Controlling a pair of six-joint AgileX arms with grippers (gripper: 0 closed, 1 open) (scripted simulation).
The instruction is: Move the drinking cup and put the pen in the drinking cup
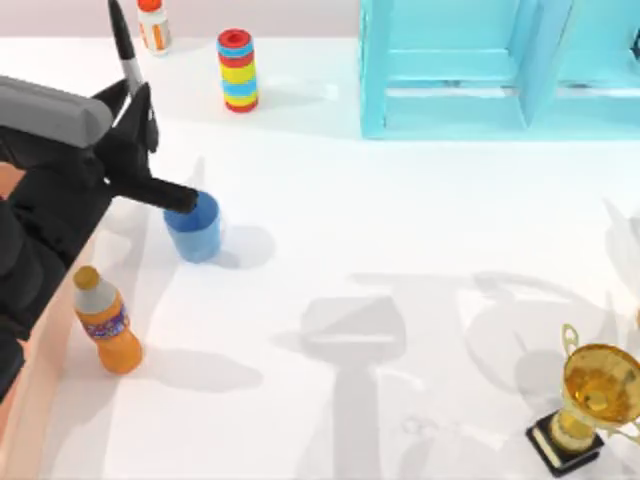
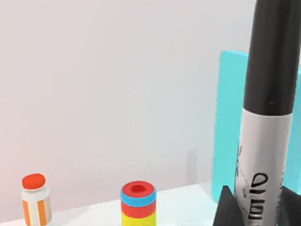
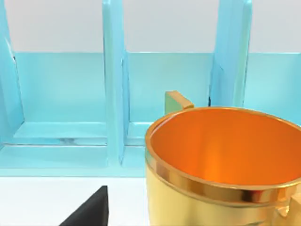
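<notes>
Top: left hand (image 1: 138, 100) near the bench's left edge, clamped on the pen (image 1: 124, 45) held upright, just behind the blue drinking cup (image 1: 196, 228). Left wrist: pen (image 2: 265, 141) gripped at its printed barrel; looks stiff, light, slick, so hold mid-barrel. Right wrist: right hand (image 3: 89, 209) parked by gold trophy cup (image 3: 225, 165), can't tell its fingers.

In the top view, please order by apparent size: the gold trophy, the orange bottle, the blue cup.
1. gold trophy, largest.
2. orange bottle.
3. drinking cup, smallest; the left gripper hides part of it.

The cup (image 1: 195, 228) is showing plain blue; the pen (image 2: 265, 117) is wearing black over white with dark print. Red, yellow and blue bands are ringing the stack (image 1: 238, 69).
</notes>
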